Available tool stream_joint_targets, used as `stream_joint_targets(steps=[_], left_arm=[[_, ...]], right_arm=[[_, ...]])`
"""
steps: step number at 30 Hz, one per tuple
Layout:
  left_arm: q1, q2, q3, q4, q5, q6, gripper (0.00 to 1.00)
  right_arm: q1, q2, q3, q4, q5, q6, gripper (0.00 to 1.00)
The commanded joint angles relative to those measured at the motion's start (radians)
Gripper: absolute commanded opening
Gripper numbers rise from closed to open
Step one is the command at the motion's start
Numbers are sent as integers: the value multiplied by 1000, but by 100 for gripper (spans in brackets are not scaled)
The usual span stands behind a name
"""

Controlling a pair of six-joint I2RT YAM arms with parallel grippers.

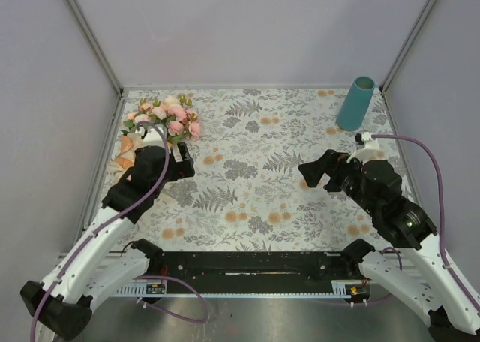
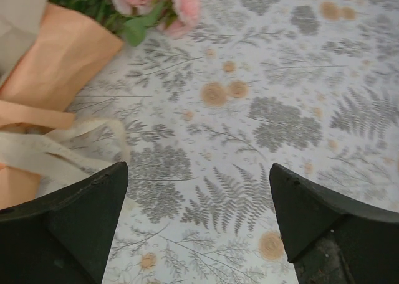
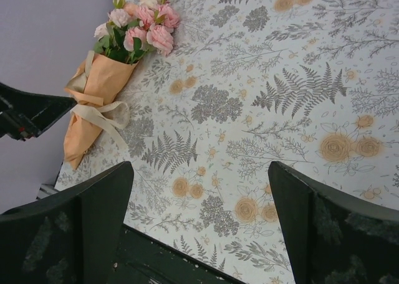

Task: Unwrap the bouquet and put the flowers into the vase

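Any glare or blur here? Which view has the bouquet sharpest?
Top external: even light, no glare, bouquet small but clear. Left wrist: its roses and paper soft, cropped at the corner. Right wrist: sharpest, whole bouquet crisp, tablecloth print too.

The bouquet (image 1: 165, 117) is pink and cream in tan-orange paper (image 3: 96, 103), the vase (image 1: 355, 103) teal, the tablecloth (image 1: 255, 207) grey-and-orange floral.

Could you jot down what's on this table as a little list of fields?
Bouquet: pink, peach and cream roses wrapped in tan-orange kraft paper, lying far left
Vase: tall slim teal-blue cylinder, upright, far right corner
Left pincer: open, empty, beside the bouquet
Right pincer: open, empty, above the floral tablecloth
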Motion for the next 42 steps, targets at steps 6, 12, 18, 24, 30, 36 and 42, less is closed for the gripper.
stream_joint_targets(steps=[6,12,18,24,30,36,42], left_arm=[[288,200,77,-51,-134,-178,96],[552,336,2,-31,-50,-388,83],[716,369,-15,-6,-29,-468,76],[744,410,118,69,20,-282,80],[750,548,286,72,-113,-30,94],[799,712,404,87,45,-39,88],[870,979,635,-112,63,-166,65]], right_arm=[[6,-22,-39,77,-80,-91,99],[6,-18,-91,140,-195,-85,100],[5,10,-72,148,-217,-92,99],[5,15,-59,151,-252,-91,100],[6,-10,-72,165,-252,-94,99],[6,-19,-60,152,-274,-94,99],[5,-47,-29,114,-265,-103,99]])
